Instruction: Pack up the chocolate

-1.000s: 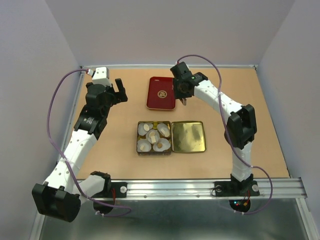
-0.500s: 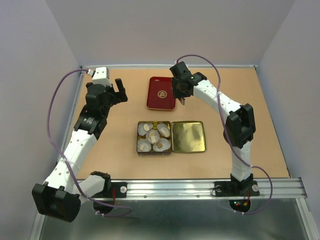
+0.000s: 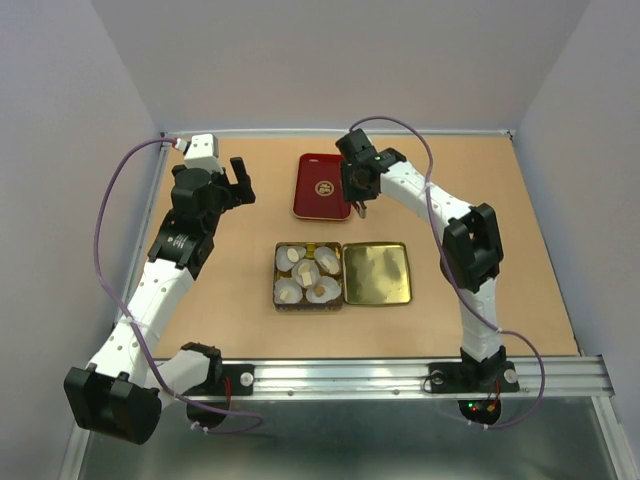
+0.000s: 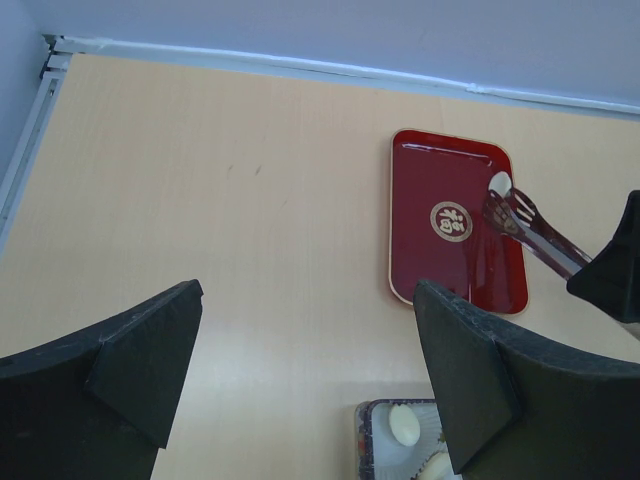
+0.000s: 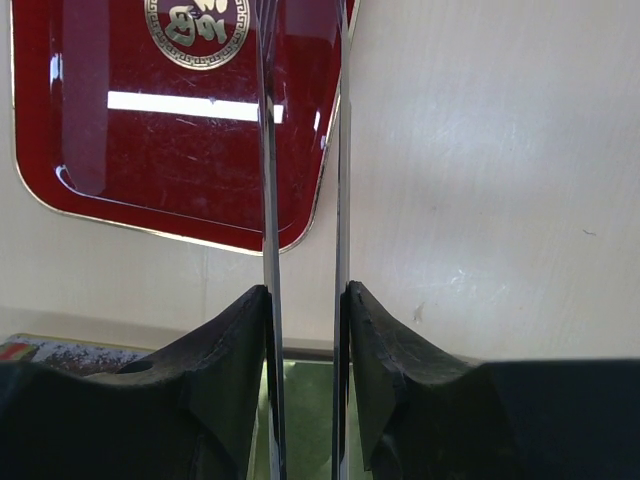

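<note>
My right gripper point(image 3: 360, 192) is shut on long metal tweezers point(image 5: 268, 150) at the right edge of a red tray point(image 3: 322, 187). In the left wrist view the tweezers point(image 4: 535, 235) reach over the tray point(image 4: 440, 180), with a cream-white chocolate piece point(image 4: 500, 183) at their tips. An open tin point(image 3: 277, 272) holds several white paper cups with small cream and brown chocolate pieces point(image 3: 305, 270). Three cream pieces show in the left wrist view. My left gripper point(image 3: 236, 180) is open and empty, left of the tray.
The tin's gold lid point(image 3: 377, 272) lies open-side up just right of the tin. The red tray has a gold emblem point(image 5: 197, 25). Grey walls close the table at the back and sides. A metal rail point(image 3: 400, 372) runs along the near edge.
My right gripper has moved slightly down with the tweezers, over the tray's right edge. The left arm has not moved.
</note>
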You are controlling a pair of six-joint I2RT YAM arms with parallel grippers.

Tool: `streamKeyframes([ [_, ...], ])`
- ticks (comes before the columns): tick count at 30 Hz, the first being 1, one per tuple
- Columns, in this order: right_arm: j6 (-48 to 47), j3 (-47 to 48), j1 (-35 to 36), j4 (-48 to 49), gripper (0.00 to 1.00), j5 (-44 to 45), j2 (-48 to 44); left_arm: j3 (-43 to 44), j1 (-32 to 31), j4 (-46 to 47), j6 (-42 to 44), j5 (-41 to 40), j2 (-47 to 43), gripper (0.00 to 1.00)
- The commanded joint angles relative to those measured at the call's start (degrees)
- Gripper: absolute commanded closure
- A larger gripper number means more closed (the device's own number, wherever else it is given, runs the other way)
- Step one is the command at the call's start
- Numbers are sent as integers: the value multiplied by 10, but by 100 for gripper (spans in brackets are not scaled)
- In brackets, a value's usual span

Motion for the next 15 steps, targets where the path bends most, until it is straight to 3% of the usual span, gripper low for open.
streamKeyframes([
  [1,10,42,-2,25,58,-1,0,28,-3,14,8,-1,-11,1],
  [15,21,67,-6,23,57,20,19,28,-4,14,7,-2,-13,1],
])
